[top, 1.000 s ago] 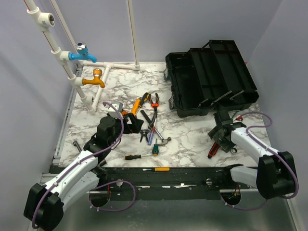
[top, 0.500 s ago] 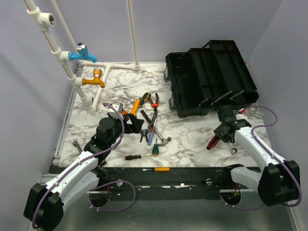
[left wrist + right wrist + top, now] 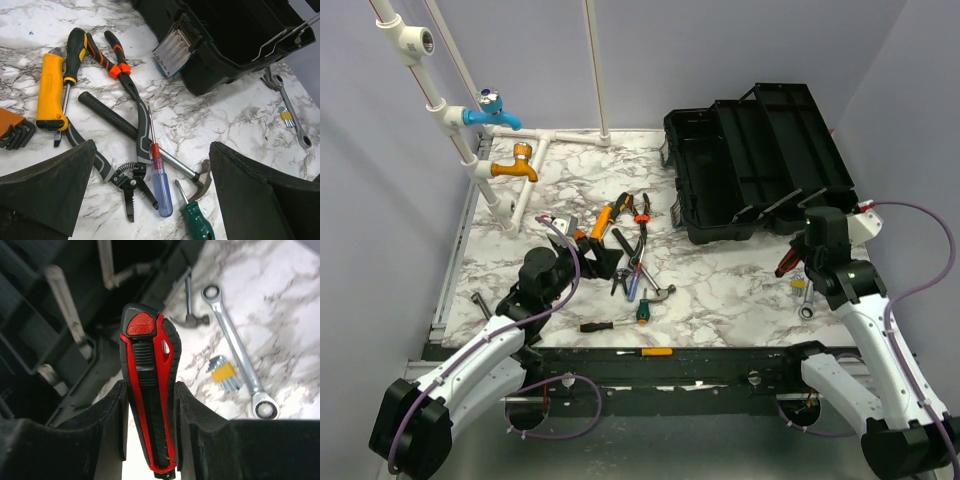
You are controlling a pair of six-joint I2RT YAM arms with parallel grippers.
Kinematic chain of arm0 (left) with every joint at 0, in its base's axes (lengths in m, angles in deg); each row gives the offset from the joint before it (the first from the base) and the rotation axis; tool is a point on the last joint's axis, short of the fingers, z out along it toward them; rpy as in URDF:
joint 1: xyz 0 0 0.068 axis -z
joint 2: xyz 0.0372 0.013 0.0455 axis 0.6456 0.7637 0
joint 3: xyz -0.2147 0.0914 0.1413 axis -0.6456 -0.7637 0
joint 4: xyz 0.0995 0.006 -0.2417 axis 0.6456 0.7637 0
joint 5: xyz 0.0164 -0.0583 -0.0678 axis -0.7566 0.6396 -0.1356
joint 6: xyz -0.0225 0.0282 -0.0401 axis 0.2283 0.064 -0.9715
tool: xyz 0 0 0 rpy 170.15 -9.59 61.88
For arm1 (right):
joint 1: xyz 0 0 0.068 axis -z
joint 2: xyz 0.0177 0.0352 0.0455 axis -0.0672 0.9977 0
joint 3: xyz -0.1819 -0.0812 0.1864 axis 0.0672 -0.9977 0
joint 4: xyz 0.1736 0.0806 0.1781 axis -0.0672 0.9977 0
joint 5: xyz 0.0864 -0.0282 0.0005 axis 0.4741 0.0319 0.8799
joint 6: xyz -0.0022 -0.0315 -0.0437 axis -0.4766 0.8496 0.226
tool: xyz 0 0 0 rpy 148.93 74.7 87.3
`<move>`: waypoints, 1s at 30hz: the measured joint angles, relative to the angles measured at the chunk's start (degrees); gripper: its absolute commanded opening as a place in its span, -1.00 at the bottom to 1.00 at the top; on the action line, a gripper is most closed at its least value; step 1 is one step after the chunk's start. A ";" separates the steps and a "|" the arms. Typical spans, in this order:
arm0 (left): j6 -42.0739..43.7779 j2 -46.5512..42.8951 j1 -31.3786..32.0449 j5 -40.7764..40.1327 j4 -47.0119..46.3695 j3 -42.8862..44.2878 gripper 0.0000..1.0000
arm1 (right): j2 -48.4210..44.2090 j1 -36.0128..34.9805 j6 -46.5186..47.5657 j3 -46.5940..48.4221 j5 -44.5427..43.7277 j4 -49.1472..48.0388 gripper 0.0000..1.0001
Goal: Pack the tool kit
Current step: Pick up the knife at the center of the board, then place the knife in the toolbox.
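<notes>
Raised, my right gripper (image 3: 150,425) pinches the cutter (image 3: 147,355), left gripper (image 3: 152,150) gapes empty; the cutter's tip may snag the toolbox (image 3: 720,215) rim.

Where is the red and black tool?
In the top view, the robot's right hand grips the red and black tool off the table on the right side, beside the open toolbox, with the silver wrench nearby.

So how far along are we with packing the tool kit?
Early. Done: the toolbox stands open, but no tool shows inside. In hand: the right gripper is shut on a red-black tool beside the box. To do: the open left gripper hovers over the unpacked pliers, hammer and blue screwdriver; the ratchet wrench and hex keys lie by the box.
</notes>
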 measured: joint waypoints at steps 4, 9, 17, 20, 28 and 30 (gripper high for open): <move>0.09 0.98 0.00 1.18 -1.49 0.00 0.97 | -4.66 0.02 8.07 1.60 -0.55 -4.13 -0.95; 0.11 2.16 0.00 2.93 -2.91 0.00 0.97 | -8.37 0.00 18.88 1.68 7.85 -15.21 -0.94; -0.04 4.11 0.00 5.70 -4.85 0.00 0.96 | 3.89 0.02 25.42 8.70 17.14 -26.93 -0.99; -0.09 4.94 0.00 7.19 -5.55 0.00 0.96 | 10.34 0.00 26.88 12.00 20.37 -29.42 -0.99; -0.02 5.25 0.00 8.44 -5.86 0.02 0.96 | 19.61 0.00 31.19 16.87 29.90 -31.65 -0.98; 0.00 5.25 0.00 8.50 -5.88 0.02 0.96 | 22.80 0.00 32.65 20.22 31.21 -30.99 -0.98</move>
